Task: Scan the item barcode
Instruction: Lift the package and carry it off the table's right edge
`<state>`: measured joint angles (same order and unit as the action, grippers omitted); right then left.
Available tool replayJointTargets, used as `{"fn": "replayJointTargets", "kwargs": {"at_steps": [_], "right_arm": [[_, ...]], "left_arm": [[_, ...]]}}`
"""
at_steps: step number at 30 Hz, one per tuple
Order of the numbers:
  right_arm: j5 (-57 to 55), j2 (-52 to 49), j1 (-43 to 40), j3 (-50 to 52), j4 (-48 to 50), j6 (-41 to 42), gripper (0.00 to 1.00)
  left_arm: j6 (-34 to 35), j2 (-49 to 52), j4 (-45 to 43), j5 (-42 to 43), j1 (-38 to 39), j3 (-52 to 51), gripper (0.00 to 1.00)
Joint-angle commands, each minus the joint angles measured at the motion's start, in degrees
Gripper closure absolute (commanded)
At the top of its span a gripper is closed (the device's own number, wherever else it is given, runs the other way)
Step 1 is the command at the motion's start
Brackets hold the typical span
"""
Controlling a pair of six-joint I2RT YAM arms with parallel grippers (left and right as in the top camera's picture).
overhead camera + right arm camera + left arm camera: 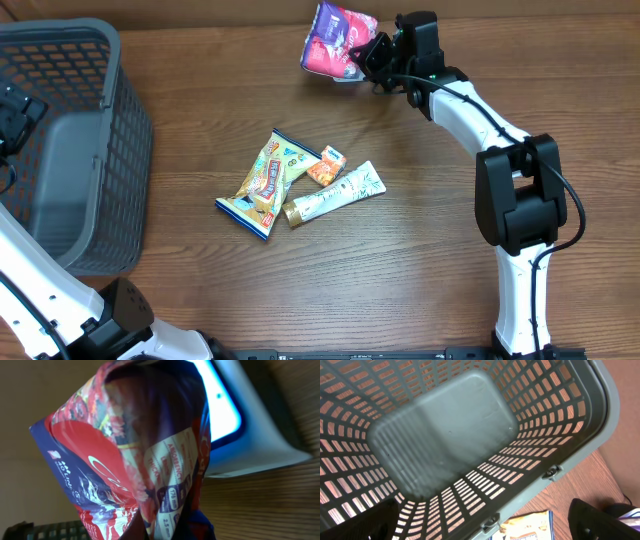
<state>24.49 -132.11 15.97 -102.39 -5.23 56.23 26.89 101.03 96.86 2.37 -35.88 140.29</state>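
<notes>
Presenting is judged underway: the pack of liners is clamped by the right gripper [372, 55], upper centre, before the scanner [250, 435]; barcode alignment is needed next, while the left gripper [480, 510] is spread open.

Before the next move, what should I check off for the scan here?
1. Grip: right gripper shut on the pack of liners: ok.
2. Position: pack of liners held close to the lit scanner: ok.
3. Facing: barcode turned toward the scanner: cannot tell.
4. Other arm: left gripper open, holding nothing, above the basket: ok.
5. Table: yellow packet and tube lie apart from the right arm: ok.
</notes>
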Motion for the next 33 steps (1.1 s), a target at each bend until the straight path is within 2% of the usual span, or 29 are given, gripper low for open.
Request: {"fn": "replayJointTargets", "kwargs": {"at_steps": [1,4,8,9,13,19,25,33], "right_arm": [[1.9,1.1,-3.1,-2.0,1.0,-0.5,0.96],[7.2,2.3,-6.0,-4.1,-1.6,-4.1,0.96],[5.4,7.6,-10.6,-6.8,-12.2,-11.1,0.96],[1.7,10.9,-13.9,-8.1,-19.4,-13.3,0.96],[-6.9,17.2,-25.2,-8.4,-35.5,-13.3,0.96],[-18.4,16.7,-44.5,-8.2,-53.8,-13.2,0.96],[-22.8,13.3,-57.3,-7.7,-57.3,-14.6,0.96],[-23.1,9.6,-64.4,-3.7,-51.2,-15.1,0.94]], "left_arm": [[0.4,0.1,-0.1,0.0,-0.1,0.3,0.00],[0.4,0.1,-0.1,0.0,-0.1,0.3,0.00],[0.4,0.1,0.0,0.0,-0.1,0.3,0.00],[0.4,0.1,-0.1,0.0,-0.1,0.3,0.00],[0.3,0.1,-0.1,0.0,-0.1,0.3,0.00],[0.4,0.1,0.0,0.0,-0.1,0.3,0.00],[0.4,0.1,-0.1,0.0,-0.1,0.3,0.00],[0.4,0.1,-0.1,0.0,-0.1,0.3,0.00]]}}
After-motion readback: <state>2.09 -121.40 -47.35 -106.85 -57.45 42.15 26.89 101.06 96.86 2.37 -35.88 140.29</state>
